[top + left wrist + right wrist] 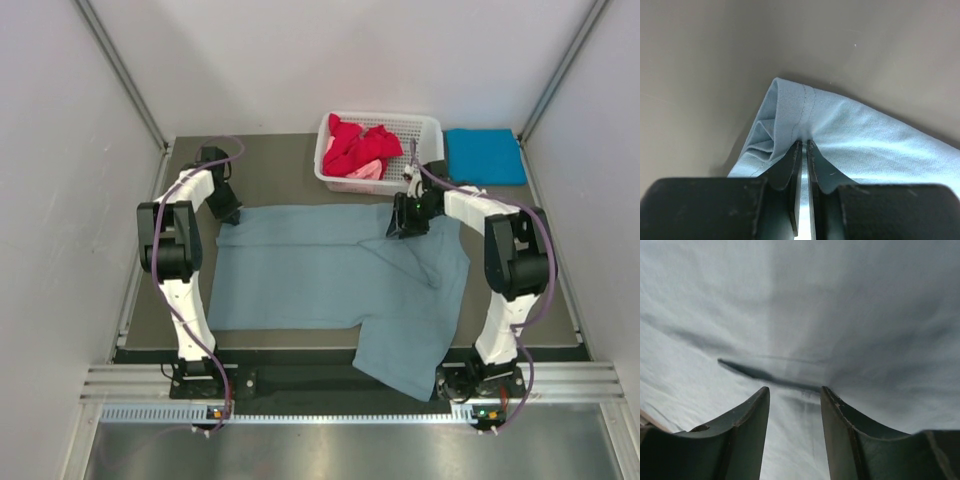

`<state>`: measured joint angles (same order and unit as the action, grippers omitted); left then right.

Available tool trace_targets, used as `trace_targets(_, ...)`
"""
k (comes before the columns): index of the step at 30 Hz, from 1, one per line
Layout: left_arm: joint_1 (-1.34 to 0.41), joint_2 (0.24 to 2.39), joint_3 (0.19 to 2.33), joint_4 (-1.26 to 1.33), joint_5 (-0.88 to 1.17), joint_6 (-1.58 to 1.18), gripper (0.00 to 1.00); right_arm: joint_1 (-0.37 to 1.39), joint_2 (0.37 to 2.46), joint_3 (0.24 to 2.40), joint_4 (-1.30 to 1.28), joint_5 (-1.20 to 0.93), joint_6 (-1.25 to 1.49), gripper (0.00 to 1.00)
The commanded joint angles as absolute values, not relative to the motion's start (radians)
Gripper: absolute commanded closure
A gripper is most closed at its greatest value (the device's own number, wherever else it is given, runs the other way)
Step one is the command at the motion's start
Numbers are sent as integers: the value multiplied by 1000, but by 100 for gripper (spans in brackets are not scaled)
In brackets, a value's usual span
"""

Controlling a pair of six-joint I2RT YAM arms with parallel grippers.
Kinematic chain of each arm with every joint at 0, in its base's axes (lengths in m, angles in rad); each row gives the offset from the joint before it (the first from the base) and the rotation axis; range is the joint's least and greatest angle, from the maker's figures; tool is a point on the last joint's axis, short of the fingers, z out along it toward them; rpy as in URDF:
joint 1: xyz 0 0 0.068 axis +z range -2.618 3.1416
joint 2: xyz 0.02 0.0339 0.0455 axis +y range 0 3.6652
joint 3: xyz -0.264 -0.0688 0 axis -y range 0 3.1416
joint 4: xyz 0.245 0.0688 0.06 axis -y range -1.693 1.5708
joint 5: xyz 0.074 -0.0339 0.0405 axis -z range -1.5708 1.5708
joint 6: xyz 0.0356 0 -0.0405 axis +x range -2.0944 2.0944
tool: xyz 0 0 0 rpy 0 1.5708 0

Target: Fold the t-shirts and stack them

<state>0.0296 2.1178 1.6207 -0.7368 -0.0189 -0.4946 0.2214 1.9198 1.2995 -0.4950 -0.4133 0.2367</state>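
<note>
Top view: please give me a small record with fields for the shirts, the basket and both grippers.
grey-blue shirt: spread on the table, one part hanging over the near edge
left gripper: shut on the far left corner of the grey-blue shirt
right gripper: open, over the far right part of the grey-blue shirt
basket: at the far edge, holds a red shirt and a pink shirt
turquoise shirt: folded, right of the basket

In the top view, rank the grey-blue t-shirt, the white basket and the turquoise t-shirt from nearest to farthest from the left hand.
1. The grey-blue t-shirt: spread mid-table, its far left corner pinched in the left hand.
2. The white basket: far centre.
3. The turquoise t-shirt: folded, far right corner.
</note>
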Motion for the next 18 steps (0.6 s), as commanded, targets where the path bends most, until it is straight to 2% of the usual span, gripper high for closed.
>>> trace_targets(1,35,2083,1608,-765,-34,-479,87,259,1858,1234,-505,-439,258,55)
trace_targets(10,34,2068,1603,-753,-25,-479,86,267,1764,1158,-469,-377,241,52)
trace_targets(15,35,2042,1585,-738,-32,-477,86,261,1691,1114,-410,-344,250,41)
trace_targets(18,35,2042,1585,-735,-29,-477,86,247,1738,1160,-403,-308,273,42)
